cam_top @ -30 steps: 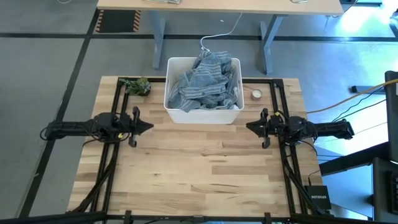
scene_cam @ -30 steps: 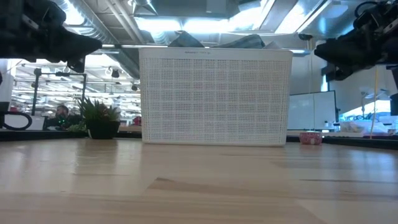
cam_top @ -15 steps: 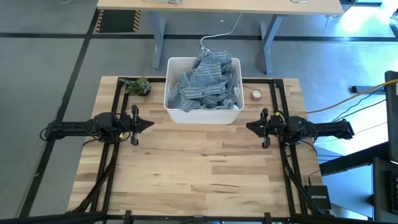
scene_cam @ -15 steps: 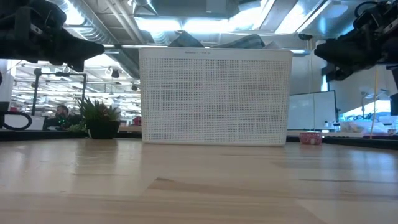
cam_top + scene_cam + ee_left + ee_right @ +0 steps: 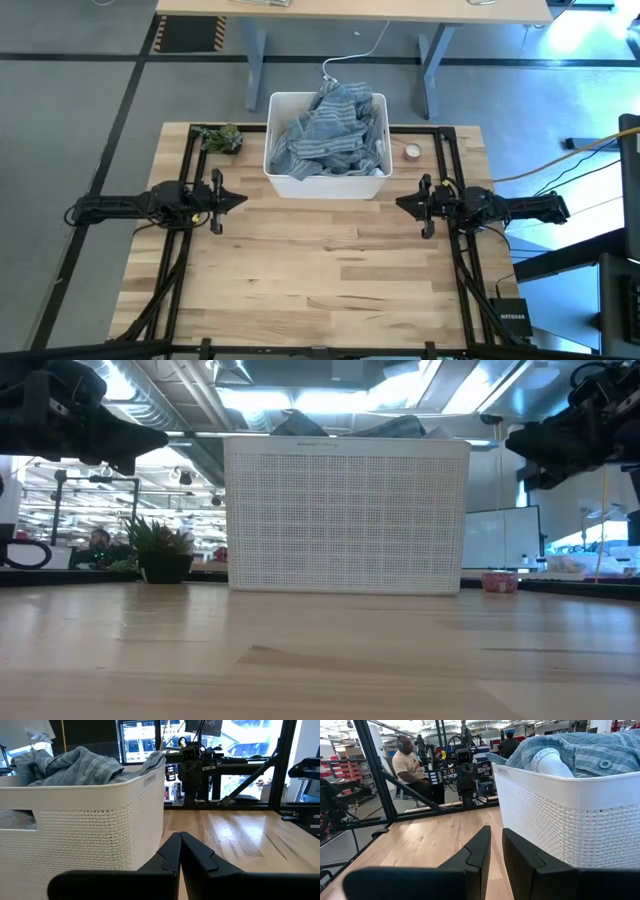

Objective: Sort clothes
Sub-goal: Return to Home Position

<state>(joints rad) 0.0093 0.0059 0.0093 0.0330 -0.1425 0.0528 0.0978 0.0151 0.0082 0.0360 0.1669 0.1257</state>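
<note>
High view: both arms lie parked at the edges of the worktop (image 5: pixel 330 270), the left tool (image 5: pixel 240 201) at nine o'clock and the right tool (image 5: pixel 402 203) at three o'clock, tips turned toward each other. Against a second ago, only the left arm shows a slight shift in the low view. Over the last half second nothing moves, so the return to rest looks finished.

The left wrist view shows that tool's fingers pressed together and empty. The right wrist view shows its fingers closed to a thin slit, gripping nothing.

The clothes (image 5: pixel 328 135) sit heaped in the white laundry bin (image 5: pixel 327 184) at twelve o'clock. A crumpled blue-grey plaid shirt lies on top and rises above the rim. Every garment in view is in the bin, so the sorting appears complete. The small potted plant (image 5: pixel 220 137) rests at eleven o'clock.
</note>
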